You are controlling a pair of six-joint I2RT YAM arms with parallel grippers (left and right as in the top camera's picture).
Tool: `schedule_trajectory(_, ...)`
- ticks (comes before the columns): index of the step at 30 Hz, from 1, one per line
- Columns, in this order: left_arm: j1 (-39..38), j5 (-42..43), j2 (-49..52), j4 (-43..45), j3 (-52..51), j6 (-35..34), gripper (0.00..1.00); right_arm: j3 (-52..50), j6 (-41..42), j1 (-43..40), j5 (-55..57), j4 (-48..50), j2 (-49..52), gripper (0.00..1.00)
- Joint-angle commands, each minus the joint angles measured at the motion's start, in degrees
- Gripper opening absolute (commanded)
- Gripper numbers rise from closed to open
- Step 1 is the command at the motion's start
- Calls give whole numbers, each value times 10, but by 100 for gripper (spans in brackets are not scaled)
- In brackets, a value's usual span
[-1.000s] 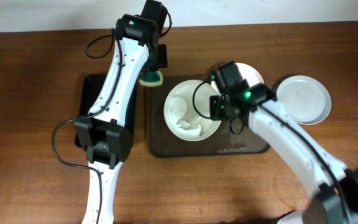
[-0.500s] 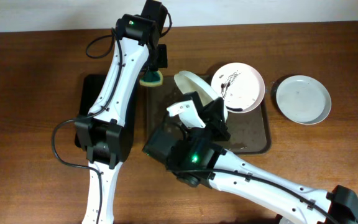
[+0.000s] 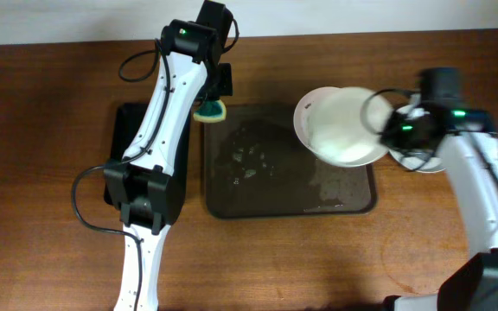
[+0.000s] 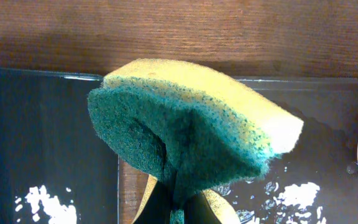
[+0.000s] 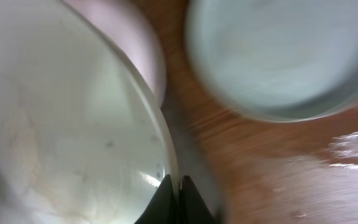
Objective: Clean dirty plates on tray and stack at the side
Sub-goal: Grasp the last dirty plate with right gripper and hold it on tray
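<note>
The dark brown rectangular tray (image 3: 266,194) is wet and speckled. Over its far right corner the right gripper (image 3: 389,134) pinches the rim of a round white plate (image 3: 342,130). At the tray's far left corner, the left gripper (image 3: 215,97) clamps a yellow-and-green sponge (image 3: 211,110).

Soft, even light is falling from above on the brown wooden table (image 3: 50,104), leaving only faint shadows. The white round plate (image 3: 344,130) is smearing with motion blur. The wet dark rectangular plastic tray (image 3: 266,194) is glinting. Up close, the yellow and green sponge (image 4: 185,124) is showing sharp. The right wrist view is blurring heavily, with glare whitening the wood at lower right.
</note>
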Motion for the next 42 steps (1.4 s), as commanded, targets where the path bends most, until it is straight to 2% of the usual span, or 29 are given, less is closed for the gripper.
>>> schedule_trajectory(1, 2, 4, -4, 0, 10, 9, 0, 5, -5, -146, -37, 27, 19, 4)
schedule_trajectory(2, 2, 4, -4, 0, 10, 9, 0, 5, -5, -197, -37, 51, 43, 4)
schedule_trajectory(4, 2, 4, -4, 0, 10, 9, 0, 5, -5, -238, -29, 86, 83, 4)
schedule_trajectory(7, 2, 4, -4, 3, 10, 9, 0, 5, -5, -250, -23, 164, 181, 4)
schedule_trajectory(8, 1, 4, -4, 3, 10, 9, 0, 5, -8, -231, -22, 186, 213, 10)
schedule_trajectory(9, 1, 4, -4, 4, 10, 9, 0, 6, -12, -218, -23, 191, 214, 29)
schedule_trajectory(10, 2, 4, -4, 4, 10, 9, 0, 13, -12, -212, -23, 188, 210, 38)
schedule_trajectory(11, 1, 4, -4, 3, 10, 9, 0, 32, -20, -206, -31, 170, 203, 44)
schedule_trajectory(13, 1, 4, -4, 3, 10, 9, 0, 89, -28, -193, -44, 101, 193, 45)
schedule_trajectory(15, 1, 4, -4, 4, 10, 9, 0, 170, -52, -152, -92, -22, 191, 45)
schedule_trajectory(18, 1, 4, -4, 4, 10, 9, 0, 165, -52, -81, -91, -55, 195, 48)
schedule_trajectory(20, 1, 4, -4, 4, 10, 9, 0, 145, -41, -23, -67, -50, 198, 47)
schedule_trajectory(22, 2, 4, -4, 4, 10, 9, 0, 125, 27, 21, 14, -45, 198, 43)
schedule_trajectory(25, 1, 4, -4, 4, 10, 9, 0, 71, 77, 71, 34, 25, 198, 33)
schedule_trajectory(33, 1, 4, -4, 4, 10, 9, 0, -42, 86, 95, 34, 110, 199, 31)
schedule_trajectory(36, 1, 4, -4, 4, 10, 9, 0, -42, 85, 95, 34, 112, 199, 6)
schedule_trajectory(38, 1, 4, -4, 4, 10, 9, 0, -42, 84, 95, 33, 112, 199, 4)
schedule_trajectory(40, 1, 4, -4, 3, 10, 9, 0, -41, 35, 95, -12, 111, 199, 4)
schedule_trajectory(42, 1, 4, -4, 4, 10, 9, 0, -33, 23, 95, -31, 104, 199, 4)
